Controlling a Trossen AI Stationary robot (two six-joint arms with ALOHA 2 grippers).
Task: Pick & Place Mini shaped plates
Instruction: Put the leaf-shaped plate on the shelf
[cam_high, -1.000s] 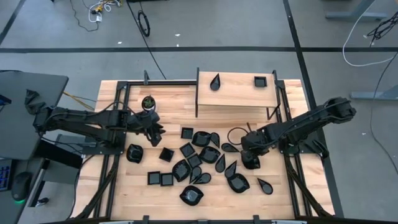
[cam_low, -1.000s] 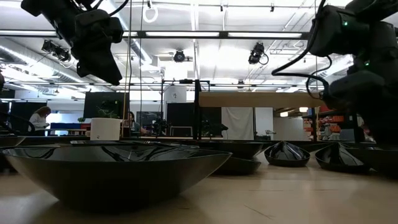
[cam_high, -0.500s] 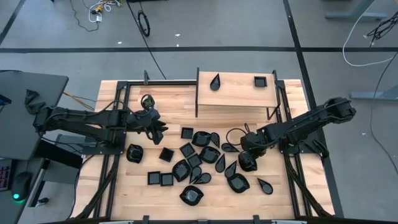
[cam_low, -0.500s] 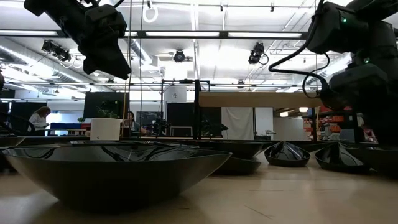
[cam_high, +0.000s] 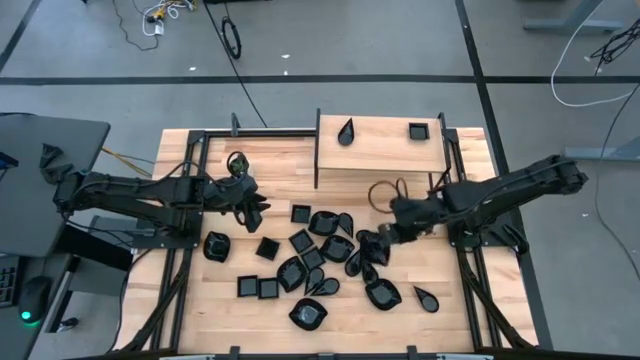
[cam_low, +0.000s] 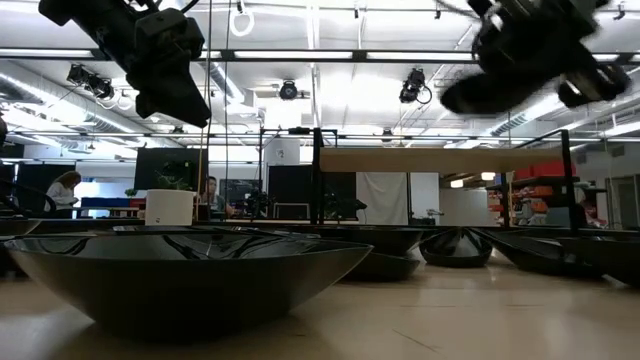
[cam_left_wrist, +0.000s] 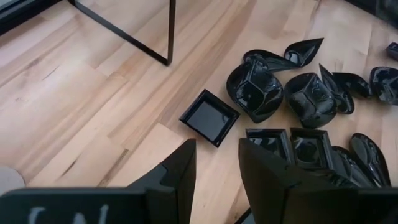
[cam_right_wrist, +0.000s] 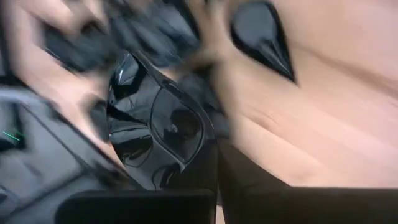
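Right gripper (cam_high: 372, 249) now clamped on a rounded plate (cam_right_wrist: 155, 134), lifted off the table (cam_high: 450, 310), left gripper (cam_high: 254, 207) unchanged, jaws apart, empty.

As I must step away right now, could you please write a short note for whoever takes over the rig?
Left tool: open, empty, hovering over the table's left part.
Right tool: shut on one mini plate, lifted above the pile.
Done: two plates sit on the raised shelf.
Left: the held plate is to be placed, and the pile at mid-table is to be cleared.
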